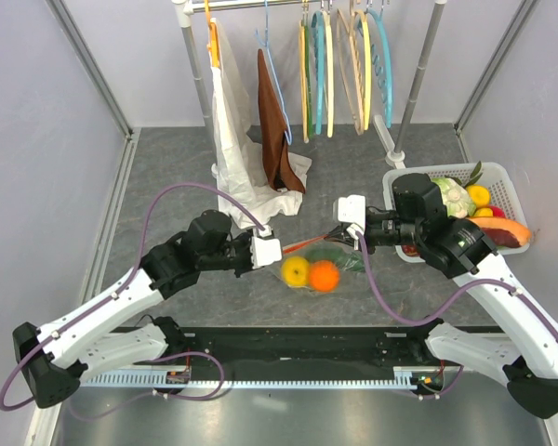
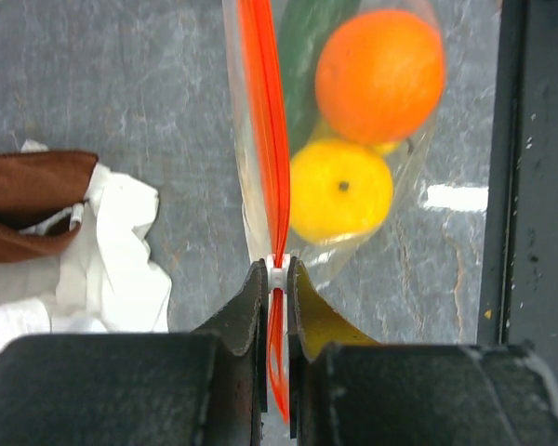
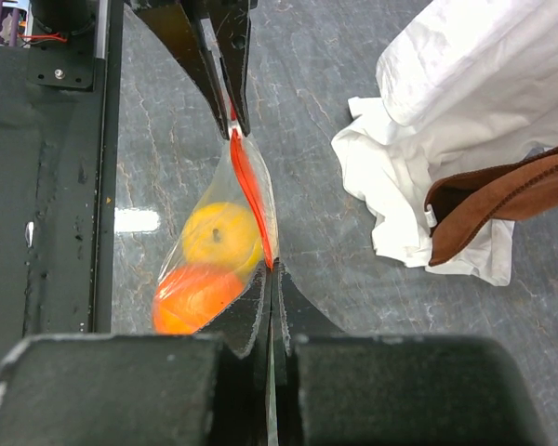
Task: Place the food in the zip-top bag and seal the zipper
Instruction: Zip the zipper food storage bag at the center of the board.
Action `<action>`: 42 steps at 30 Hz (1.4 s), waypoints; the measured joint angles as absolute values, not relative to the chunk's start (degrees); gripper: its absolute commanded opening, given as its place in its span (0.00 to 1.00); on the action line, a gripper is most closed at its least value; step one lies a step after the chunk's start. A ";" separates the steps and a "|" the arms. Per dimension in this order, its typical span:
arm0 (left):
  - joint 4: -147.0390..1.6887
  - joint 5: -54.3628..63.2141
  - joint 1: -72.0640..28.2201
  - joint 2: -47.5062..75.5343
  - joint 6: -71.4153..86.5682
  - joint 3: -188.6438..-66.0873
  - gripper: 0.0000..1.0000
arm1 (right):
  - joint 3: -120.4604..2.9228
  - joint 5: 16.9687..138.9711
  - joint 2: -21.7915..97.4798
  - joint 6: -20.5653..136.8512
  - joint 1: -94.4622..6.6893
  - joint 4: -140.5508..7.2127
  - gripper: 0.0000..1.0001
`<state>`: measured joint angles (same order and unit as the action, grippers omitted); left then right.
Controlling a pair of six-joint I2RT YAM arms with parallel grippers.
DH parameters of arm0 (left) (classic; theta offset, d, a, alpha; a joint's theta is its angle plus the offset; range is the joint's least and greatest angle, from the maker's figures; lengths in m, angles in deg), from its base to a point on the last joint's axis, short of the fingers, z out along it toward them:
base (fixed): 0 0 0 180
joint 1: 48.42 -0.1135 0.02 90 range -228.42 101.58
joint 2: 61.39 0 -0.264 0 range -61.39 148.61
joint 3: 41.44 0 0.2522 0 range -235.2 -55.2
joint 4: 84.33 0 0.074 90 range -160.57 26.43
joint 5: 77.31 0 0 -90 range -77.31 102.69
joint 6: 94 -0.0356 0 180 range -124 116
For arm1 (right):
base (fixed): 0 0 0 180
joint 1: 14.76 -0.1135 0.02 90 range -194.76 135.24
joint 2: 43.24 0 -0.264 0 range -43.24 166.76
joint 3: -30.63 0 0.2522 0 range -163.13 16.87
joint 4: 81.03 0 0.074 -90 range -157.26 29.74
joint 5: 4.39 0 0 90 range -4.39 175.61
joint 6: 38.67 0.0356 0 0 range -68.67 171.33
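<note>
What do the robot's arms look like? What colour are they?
Both arms have smooth white shells with chunky black joints. A purple cable loops along the left arm, and another along the right arm. The left end effector and right end effector each have two dark, tapered fingers.

Setting: robotics lab test cell.
Evidence: pale partition walls (image 1: 37,111) on aluminium frame posts (image 1: 88,65); grey stone-pattern surface (image 1: 167,167); two white robot arms, left arm (image 1: 121,297) and right arm (image 1: 502,297), on black base plate (image 1: 298,346); slotted cable duct (image 1: 260,379); loose purple cables (image 1: 167,197).
Staged props: garment rack (image 1: 191,65) with coloured hangers (image 1: 344,65); white slatted basket (image 1: 511,186) of toy food.
</note>
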<state>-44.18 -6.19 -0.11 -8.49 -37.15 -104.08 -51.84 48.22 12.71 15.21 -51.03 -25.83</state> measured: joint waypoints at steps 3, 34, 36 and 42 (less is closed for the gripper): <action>-43.22 -5.66 -1.07 -8.82 -38.18 -103.31 0.02 | -51.84 48.36 12.58 15.06 -51.03 -25.81 0.00; -32.27 -3.94 -7.56 -18.61 -46.68 -95.69 0.03 | -51.84 48.60 11.50 15.08 -51.18 -25.59 0.00; -32.18 -3.98 -7.76 -18.83 -46.90 -95.69 0.04 | -51.84 48.60 11.50 15.08 -51.21 -25.59 0.00; -31.22 -4.81 -8.15 -19.20 -47.01 -96.25 0.44 | -51.84 48.44 11.50 15.28 -51.29 -25.59 0.00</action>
<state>-31.22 -4.81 -8.15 -19.20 -47.01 -96.25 -51.84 48.44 11.50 15.28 -51.29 -25.59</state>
